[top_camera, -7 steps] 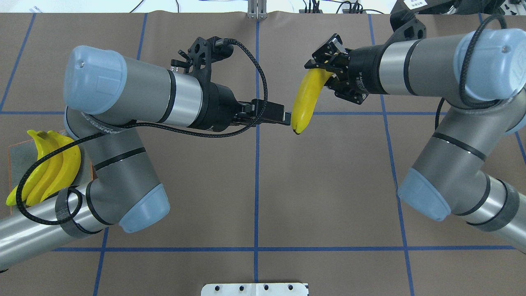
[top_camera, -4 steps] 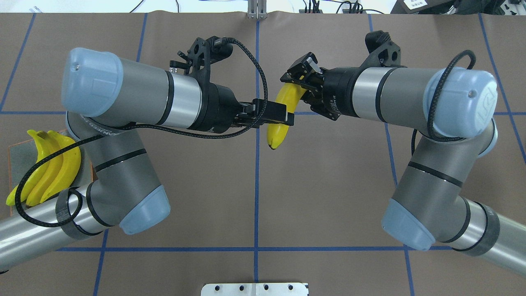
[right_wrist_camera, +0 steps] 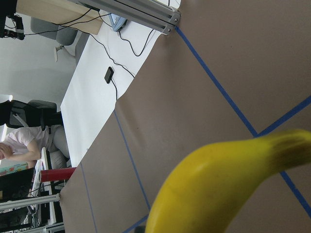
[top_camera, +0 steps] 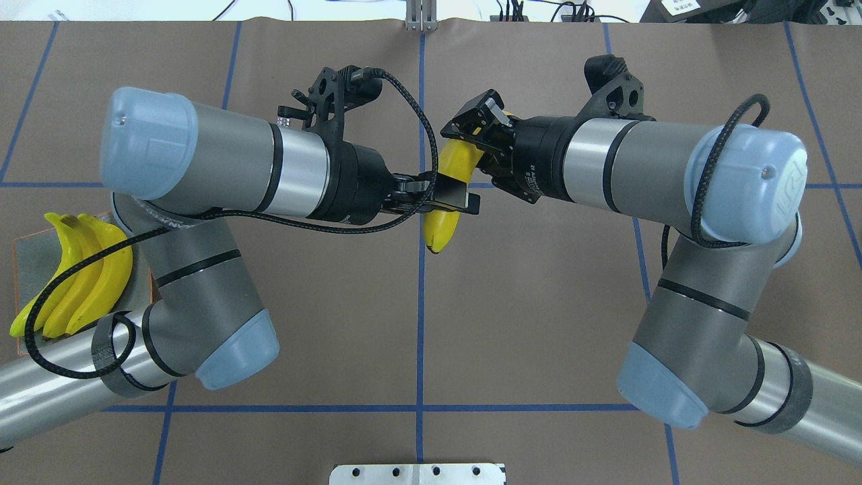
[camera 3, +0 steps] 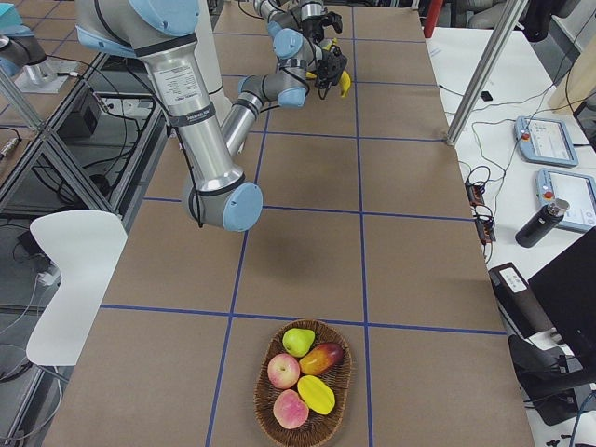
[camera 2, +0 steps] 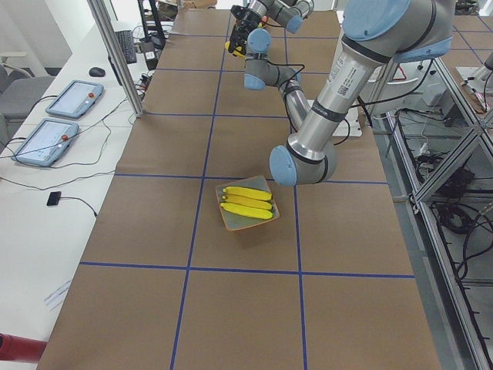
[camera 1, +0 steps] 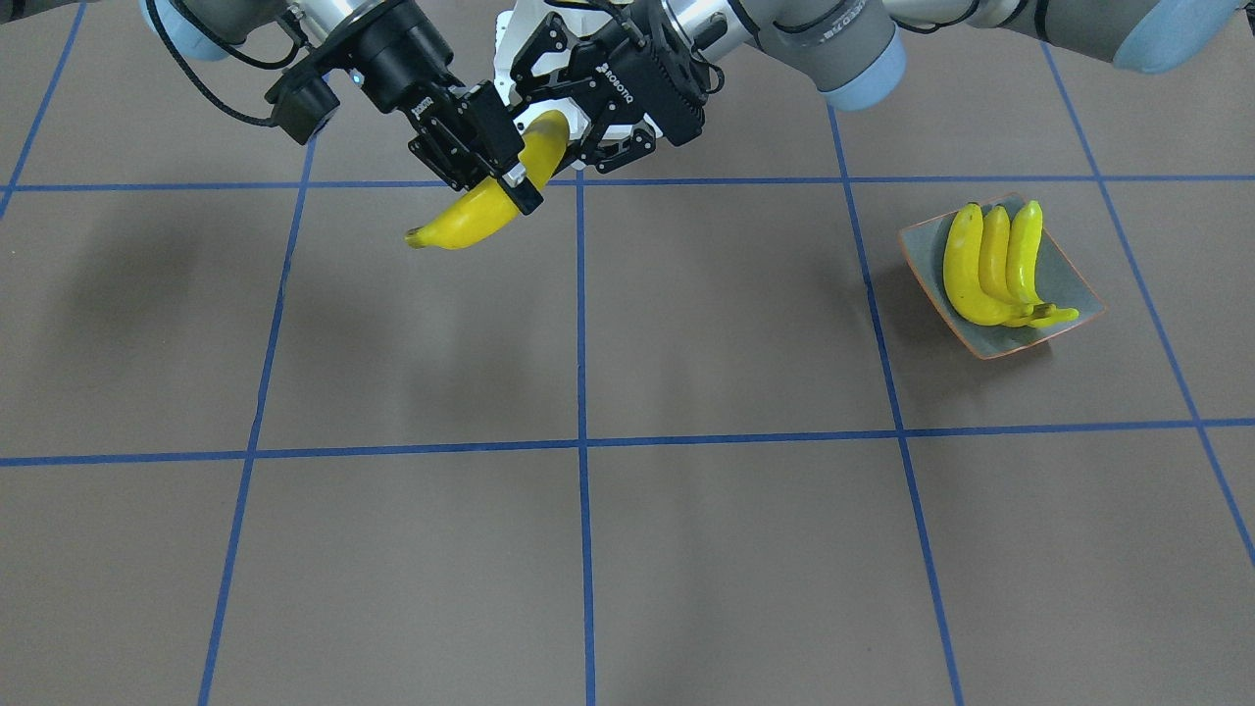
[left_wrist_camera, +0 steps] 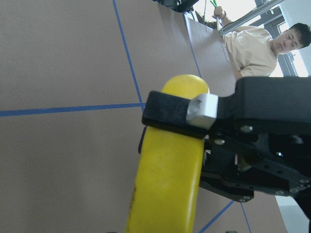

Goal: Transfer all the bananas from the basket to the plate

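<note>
My right gripper (top_camera: pixel 471 135) (camera 1: pixel 505 176) is shut on one end of a yellow banana (top_camera: pixel 441 225) (camera 1: pixel 461 221) and holds it in the air over the table's middle. My left gripper (top_camera: pixel 452 195) (camera 1: pixel 574 118) is open, with its fingers on either side of the same banana. The banana fills part of the left wrist view (left_wrist_camera: pixel 167 179) and the right wrist view (right_wrist_camera: pixel 218 189). Three more bananas (top_camera: pixel 87 276) (camera 1: pixel 990 265) lie side by side on the grey-green plate (top_camera: pixel 27 249) (camera 1: pixel 1069 284) on my left side.
A wicker basket (camera 3: pixel 264 424) with a pear, apples and a yellow fruit stands at the table's right end. A white bracket (top_camera: pixel 417 473) sits at the near edge and a metal post (top_camera: pixel 421 17) at the far edge. An operator shows in the left wrist view.
My right arm has swung left with the banana, bringing it from beside my left gripper's fingertips to between its fingers. My left arm has barely shifted. The plate's bananas have not moved.
</note>
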`<action>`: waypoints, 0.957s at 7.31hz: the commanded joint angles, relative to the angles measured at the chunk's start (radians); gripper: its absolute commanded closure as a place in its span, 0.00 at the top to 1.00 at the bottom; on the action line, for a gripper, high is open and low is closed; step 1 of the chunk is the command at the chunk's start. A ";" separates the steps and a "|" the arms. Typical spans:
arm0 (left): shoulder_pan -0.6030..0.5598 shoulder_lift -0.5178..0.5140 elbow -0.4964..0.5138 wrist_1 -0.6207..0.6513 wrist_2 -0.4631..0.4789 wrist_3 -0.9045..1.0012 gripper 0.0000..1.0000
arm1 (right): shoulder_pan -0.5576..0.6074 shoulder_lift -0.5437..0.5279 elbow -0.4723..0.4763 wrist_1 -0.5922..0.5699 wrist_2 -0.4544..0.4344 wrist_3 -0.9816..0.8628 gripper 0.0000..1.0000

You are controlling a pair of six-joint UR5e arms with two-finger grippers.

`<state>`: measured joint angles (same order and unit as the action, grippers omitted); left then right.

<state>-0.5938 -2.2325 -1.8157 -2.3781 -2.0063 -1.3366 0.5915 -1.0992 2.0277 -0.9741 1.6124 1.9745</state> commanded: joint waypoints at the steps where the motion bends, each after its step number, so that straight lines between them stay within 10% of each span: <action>1: 0.000 0.002 -0.002 -0.016 0.000 0.002 0.00 | 0.001 -0.001 0.002 0.000 0.001 -0.011 0.32; 2: 0.000 0.002 -0.002 -0.015 0.000 -0.003 0.00 | 0.002 -0.001 0.005 0.000 -0.014 -0.026 0.99; 7: -0.007 0.097 -0.051 -0.010 -0.002 -0.013 0.00 | 0.092 -0.068 0.036 -0.012 0.053 -0.155 1.00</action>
<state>-0.5983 -2.1851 -1.8384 -2.3907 -2.0068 -1.3493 0.6454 -1.1317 2.0668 -0.9826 1.6299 1.8523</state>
